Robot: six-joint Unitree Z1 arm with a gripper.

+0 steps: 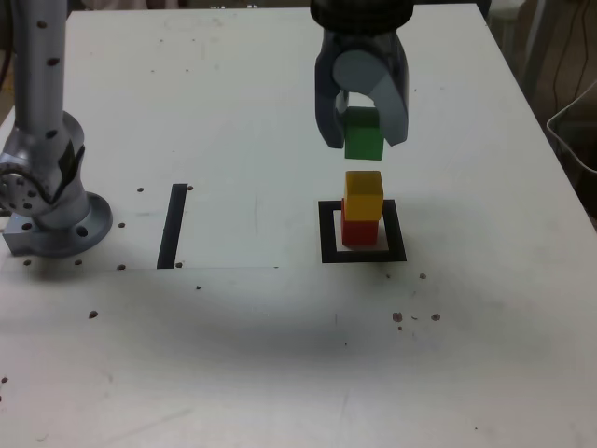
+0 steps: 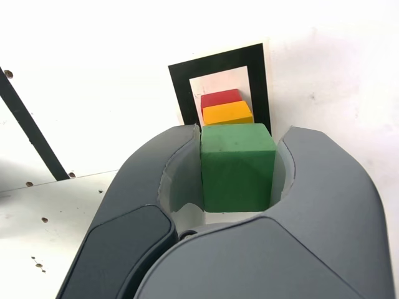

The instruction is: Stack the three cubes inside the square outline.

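- Exterior view: even, fairly bright light from overhead; the white table (image 1: 280, 355) is rendered greyish, with a broad soft shadow seen across its near half.
- Small shadows are cast beside the yellow cube (image 1: 364, 194) and red cube (image 1: 359, 231).
- The picture is soft and grainy; slight blur is noted on the gripper (image 1: 362, 140).
- Wrist view: the tabletop is washed out; the green cube (image 2: 237, 167) is sharp, the near jaws dark.

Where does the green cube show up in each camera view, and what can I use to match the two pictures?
Exterior view: the green cube hangs in the end effector, above the yellow-on-red stack.
Wrist view: the green cube fills the centre, clamped between both jaws.
Shared landmark: the square outline around the stack.
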